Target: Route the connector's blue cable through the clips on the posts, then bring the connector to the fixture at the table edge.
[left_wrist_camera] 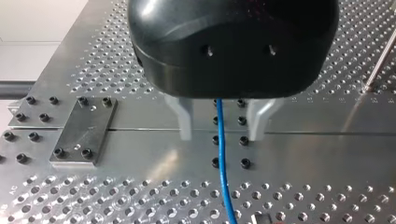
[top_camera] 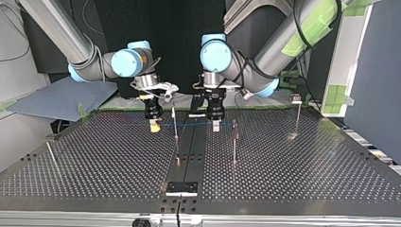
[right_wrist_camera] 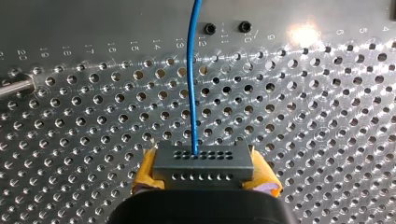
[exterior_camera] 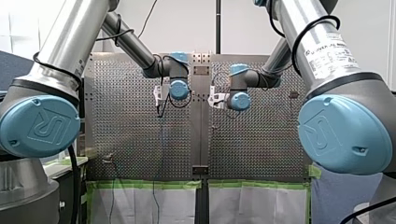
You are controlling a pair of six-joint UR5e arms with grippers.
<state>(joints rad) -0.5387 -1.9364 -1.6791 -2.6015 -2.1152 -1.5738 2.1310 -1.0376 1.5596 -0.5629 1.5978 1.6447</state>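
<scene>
In the top view, my right end effector (top_camera: 154, 126) hangs left of the thin metal post (top_camera: 175, 124) and my left end effector (top_camera: 215, 125) right of it, both above the far part of the perforated metal surface (top_camera: 94, 161). The blue cable (top_camera: 198, 124) stretches between them, past that post. The dark rectangular connector (right_wrist_camera: 204, 161) sits clamped in my right end effector; the cable passes untouched between my left one's fingers (left_wrist_camera: 185, 122). The black fixture plate (top_camera: 181, 187) lies mid-surface at the near edge.

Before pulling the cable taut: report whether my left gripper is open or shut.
Open: my left gripper has its fingers apart, and the blue cable runs between them with a gap on each side.
</scene>
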